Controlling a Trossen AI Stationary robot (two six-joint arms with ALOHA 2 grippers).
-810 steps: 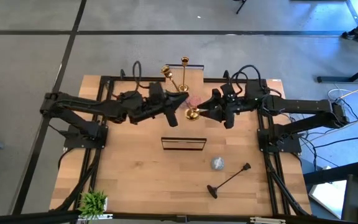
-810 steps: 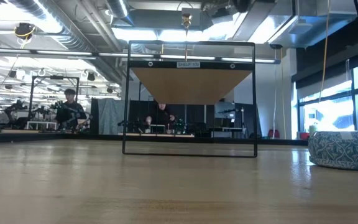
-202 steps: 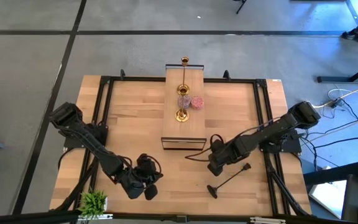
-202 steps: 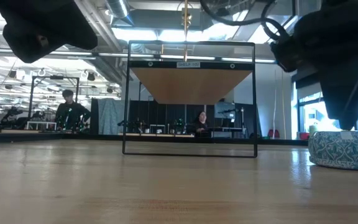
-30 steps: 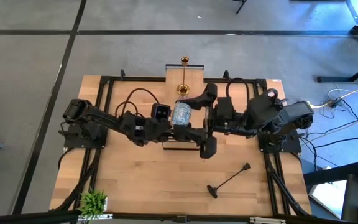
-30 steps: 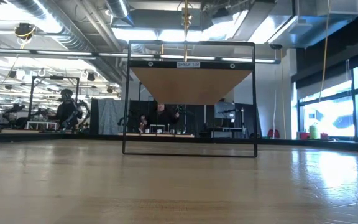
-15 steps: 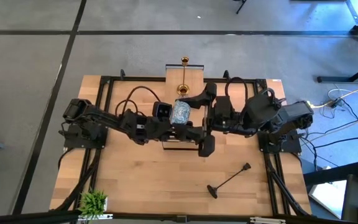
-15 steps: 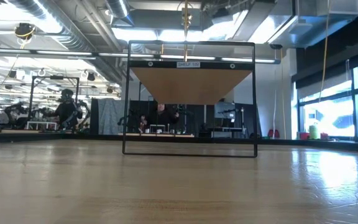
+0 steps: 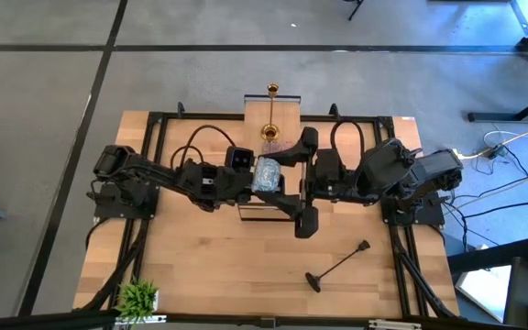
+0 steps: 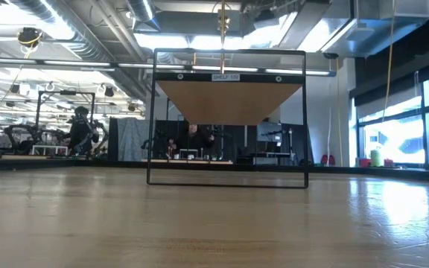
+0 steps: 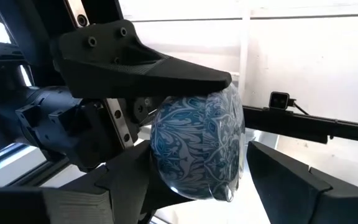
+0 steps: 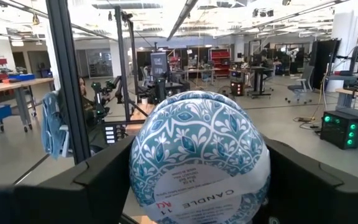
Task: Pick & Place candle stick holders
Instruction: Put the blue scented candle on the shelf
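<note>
A round blue-and-white patterned cup (image 9: 266, 174) hangs in the air above the near end of the raised plank (image 9: 273, 108), with both grippers shut on it. My left gripper (image 11: 197, 168) comes up from under it. My right gripper (image 9: 280, 177) reaches in level from the table's right. Two gold holders (image 9: 271, 90) (image 9: 269, 134) stand on the plank by their round bases. A long black holder (image 9: 337, 266) lies flat on the table at the near right. No gripper shows in the low view. My left gripper has the cup between its two fingers, one on each side of the rounded wall (image 11: 157, 158). The fingers slant upward from below. The cup is lifted clear of the plank and the table. My right gripper pinches the cup across its full width, one finger (image 12: 104, 180) on each side of the wall (image 12: 140, 163). The fingers lie level, coming from the table's right. The cup's labelled flat bottom (image 12: 194, 196) is turned toward this wrist, and one finger (image 11: 166, 68) lies along the wall.
The plank sits on a black wire frame (image 10: 229, 119) standing mid-table. A small green plant (image 9: 137, 298) is at the near left corner. Black rails (image 9: 154, 147) run along the table's left and right sides. People and benches show in the room beyond.
</note>
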